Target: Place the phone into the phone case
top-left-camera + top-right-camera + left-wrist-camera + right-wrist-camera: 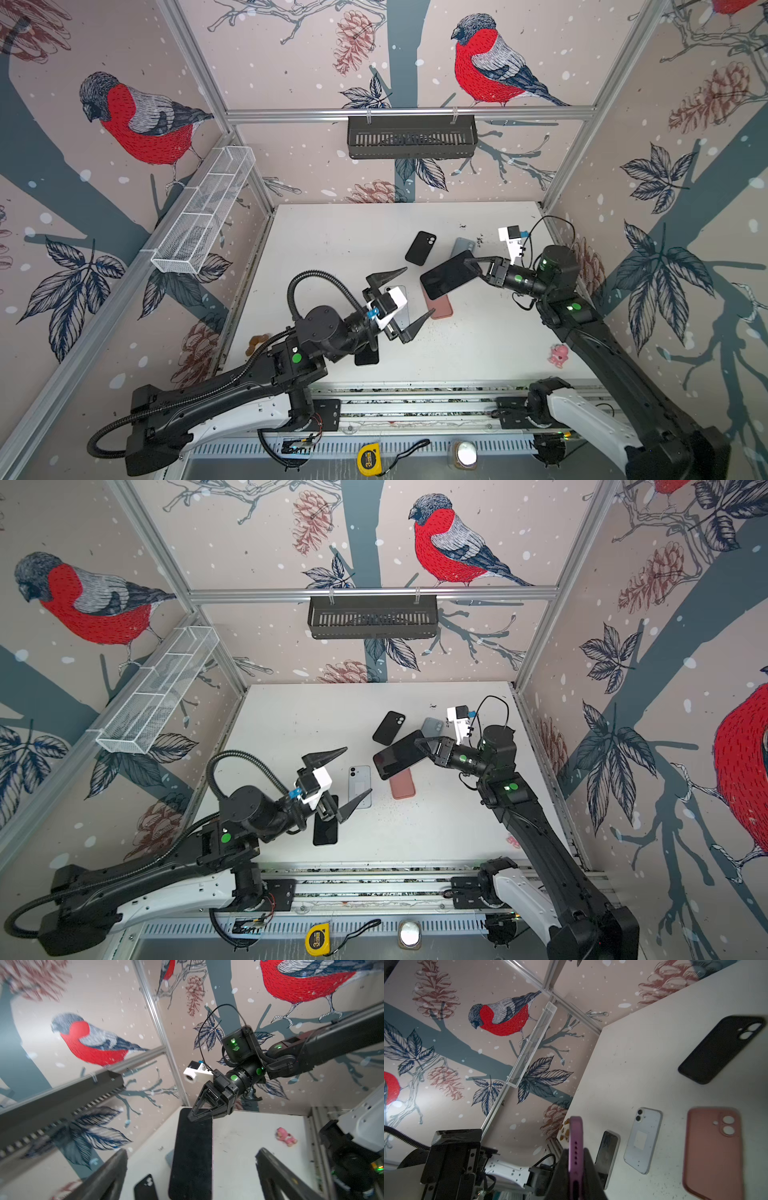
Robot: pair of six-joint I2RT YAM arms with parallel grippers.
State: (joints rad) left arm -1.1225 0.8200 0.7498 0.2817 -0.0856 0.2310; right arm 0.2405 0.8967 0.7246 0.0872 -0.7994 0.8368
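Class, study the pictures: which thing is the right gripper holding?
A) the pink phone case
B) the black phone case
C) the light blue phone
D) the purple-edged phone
D: the right gripper is shut on the purple-edged phone, held above the table, while the pink phone case, black phone case and light blue phone lie flat on it.

- Your left gripper (401, 301): arm reaching forward toward centre, wrist tilted, jaws spread wide, nothing between them.
- Your right gripper (473, 263): arm reaching inward, jaws pinched on the purple phone (576, 1142).
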